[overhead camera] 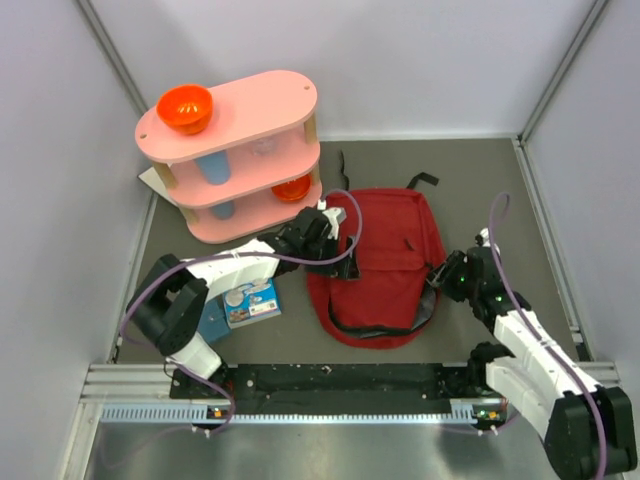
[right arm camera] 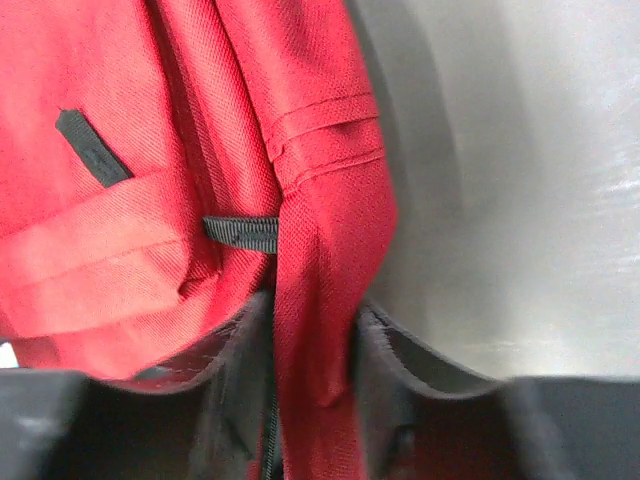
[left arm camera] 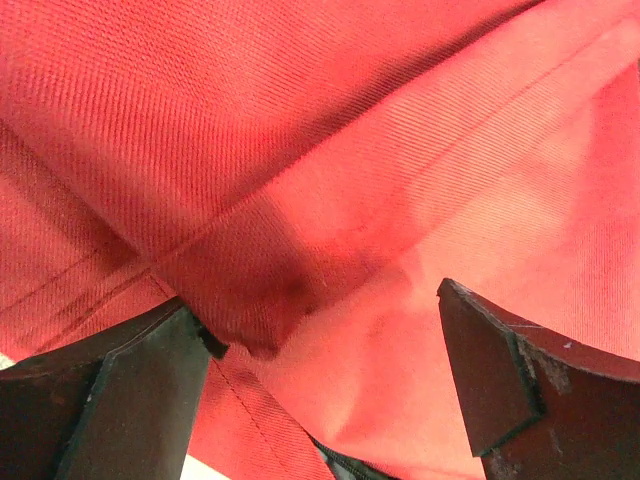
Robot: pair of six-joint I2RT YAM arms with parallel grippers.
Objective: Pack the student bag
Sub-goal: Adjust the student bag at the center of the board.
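Observation:
The student bag [overhead camera: 385,250], a dark red fabric backpack, lies flat in the middle of the table with its opening toward the arms. My left gripper [overhead camera: 338,255] hovers at the bag's left edge. In the left wrist view its jaws stand wide open over the red cloth [left arm camera: 300,120], with nothing between the left gripper's [left arm camera: 315,300] tips. My right gripper [overhead camera: 445,278] sits at the bag's right edge. The right wrist view shows a fold of the bag's red side fabric [right arm camera: 320,250] pinched between the fingers of the right gripper [right arm camera: 312,330].
A pink three-tier shelf [overhead camera: 235,150] stands at the back left with an orange bowl [overhead camera: 185,108] on top. A small book [overhead camera: 250,300] lies left of the bag, under the left arm. Black straps [overhead camera: 345,165] trail behind the bag. Grey walls close in on both sides.

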